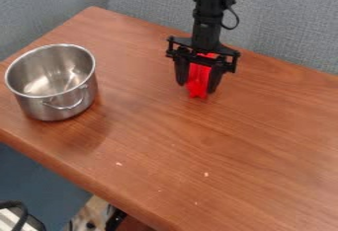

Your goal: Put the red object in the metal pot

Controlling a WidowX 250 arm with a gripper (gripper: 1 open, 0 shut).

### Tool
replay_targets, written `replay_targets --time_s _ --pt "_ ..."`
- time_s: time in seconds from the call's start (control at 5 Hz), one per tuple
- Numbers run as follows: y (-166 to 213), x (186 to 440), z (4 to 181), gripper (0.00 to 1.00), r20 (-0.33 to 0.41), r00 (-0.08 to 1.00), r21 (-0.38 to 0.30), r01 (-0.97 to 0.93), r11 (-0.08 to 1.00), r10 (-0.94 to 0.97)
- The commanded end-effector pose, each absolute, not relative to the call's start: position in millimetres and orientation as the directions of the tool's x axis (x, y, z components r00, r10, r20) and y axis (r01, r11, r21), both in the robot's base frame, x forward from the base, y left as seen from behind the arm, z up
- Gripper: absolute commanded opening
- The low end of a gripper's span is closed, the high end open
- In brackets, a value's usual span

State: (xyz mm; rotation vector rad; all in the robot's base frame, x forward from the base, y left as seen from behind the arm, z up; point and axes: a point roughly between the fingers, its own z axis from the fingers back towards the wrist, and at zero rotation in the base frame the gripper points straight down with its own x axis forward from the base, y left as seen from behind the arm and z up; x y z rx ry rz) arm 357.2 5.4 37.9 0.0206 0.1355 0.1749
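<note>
A: Quick one, where's the red block (200,80)?
B: Well to the right of the steel pot (51,81) on my screen and a bit farther back, on the wooden table (158,151). Not in the pot.
A: Claw?
B: I've got the black gripper (201,65) right over it, fingers down either side of the block's upper part. Looks clamped on the block, lower end poking out below. Can't tell if it's lifted clear or touching wood.
A: How will it handle?
B: Judging by looks: light, stiff, plastic. Won't squash, won't break easily. Smooth faces, so it could slip or twist if I pinch near one end.
A: Best hold?
B: Across the narrow width, around the middle, pads flat on the long sides. Firm, no crushing needed.
A: Next?
B: Raise it above the pot's rim, carry it over, let go inside. Main risk is clipping that rim.
</note>
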Motion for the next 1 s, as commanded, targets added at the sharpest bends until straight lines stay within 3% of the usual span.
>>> replay_targets --time_s 0.0,0.8 --pt "14.3 360.1 42.2 0.0 -0.116 0.973 0.031 -0.196 0.98 0.198" --pt "18.0 362.0 40.0 0.0 -0.12 0.969 0.029 -0.215 0.976 0.217"
